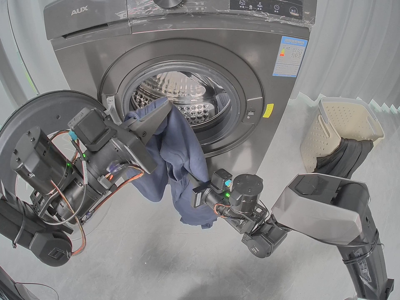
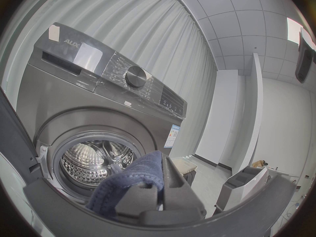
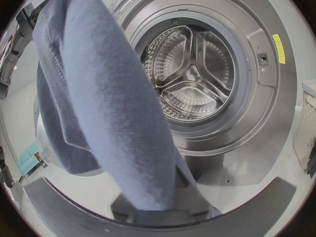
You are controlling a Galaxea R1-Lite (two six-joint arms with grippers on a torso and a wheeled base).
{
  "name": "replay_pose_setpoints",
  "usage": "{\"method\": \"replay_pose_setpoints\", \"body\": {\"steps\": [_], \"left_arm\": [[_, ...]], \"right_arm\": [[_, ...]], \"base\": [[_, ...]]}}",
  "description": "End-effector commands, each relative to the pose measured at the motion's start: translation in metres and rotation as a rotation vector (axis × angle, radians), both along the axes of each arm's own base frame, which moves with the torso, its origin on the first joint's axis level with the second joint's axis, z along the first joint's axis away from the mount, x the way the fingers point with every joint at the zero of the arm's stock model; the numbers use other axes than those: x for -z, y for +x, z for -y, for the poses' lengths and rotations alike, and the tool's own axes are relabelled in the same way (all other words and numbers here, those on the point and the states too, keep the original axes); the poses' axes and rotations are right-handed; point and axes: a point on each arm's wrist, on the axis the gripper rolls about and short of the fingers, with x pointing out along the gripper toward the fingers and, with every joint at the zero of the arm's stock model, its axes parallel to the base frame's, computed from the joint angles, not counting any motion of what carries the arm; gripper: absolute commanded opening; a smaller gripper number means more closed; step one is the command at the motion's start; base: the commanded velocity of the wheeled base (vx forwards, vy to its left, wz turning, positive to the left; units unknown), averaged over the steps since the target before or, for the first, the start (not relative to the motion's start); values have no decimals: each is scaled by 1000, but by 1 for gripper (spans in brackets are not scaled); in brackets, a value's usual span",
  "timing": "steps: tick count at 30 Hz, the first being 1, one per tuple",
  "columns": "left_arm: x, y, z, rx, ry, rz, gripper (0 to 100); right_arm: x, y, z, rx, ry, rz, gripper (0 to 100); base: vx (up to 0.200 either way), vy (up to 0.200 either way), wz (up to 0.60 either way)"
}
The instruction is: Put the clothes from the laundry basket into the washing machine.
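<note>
Left end effector (image 1: 165, 107) and right end effector (image 3: 154, 212) both clamp the garment (image 1: 183, 146), whose hanging folds may snag the washer (image 1: 233, 51) rim and drop outside.

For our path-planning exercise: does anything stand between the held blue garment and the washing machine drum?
Nothing visible does. The door stands swung open to the left, and the blue garment hangs before the open drum.
</note>
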Motion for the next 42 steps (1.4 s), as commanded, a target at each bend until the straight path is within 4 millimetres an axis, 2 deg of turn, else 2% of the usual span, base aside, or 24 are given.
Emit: {"method": "replay_pose_setpoints", "body": {"steps": [1, 6, 9, 10, 13, 17, 23, 33, 34, 38, 42], "left_arm": [[16, 16, -10, -57, 34, -50, 0], [41, 26, -14, -89, 86, -130, 0], [53, 27, -14, -90, 113, -172, 0], [64, 28, -16, -91, 138, -207, 0], [83, 32, -20, -94, 181, -266, 0], [97, 36, -23, -90, 211, -311, 0], [117, 34, -24, -73, 268, -371, 0], [133, 29, -26, -54, 329, -412, 0], [133, 30, -26, -55, 328, -411, 100], [135, 28, -25, -47, 332, -421, 100], [147, 18, -27, -23, 373, -470, 100]], "right_arm": [[-23, -8, 24, 28, 1, -2, 0], [-52, -20, 45, 52, 22, 13, 0], [-66, -22, 51, 60, 39, 35, 0], [-78, -24, 57, 66, 53, 53, 0], [-90, -27, 64, 75, 68, 72, 0], [-99, -32, 67, 74, 83, 85, 0], [-102, -33, 68, 76, 89, 90, 0], [-108, -26, 72, 92, 101, 109, 0], [-108, -26, 72, 92, 101, 109, 0], [-108, -24, 73, 97, 100, 111, 0], [-112, -15, 76, 117, 110, 126, 0]], "base": [[0, 0, 0], [0, 0, 0], [0, 0, 0], [0, 0, 0], [0, 0, 0], [0, 0, 0], [0, 0, 0], [0, 0, 0], [0, 0, 0], [0, 0, 0], [0, 0, 0]]}}
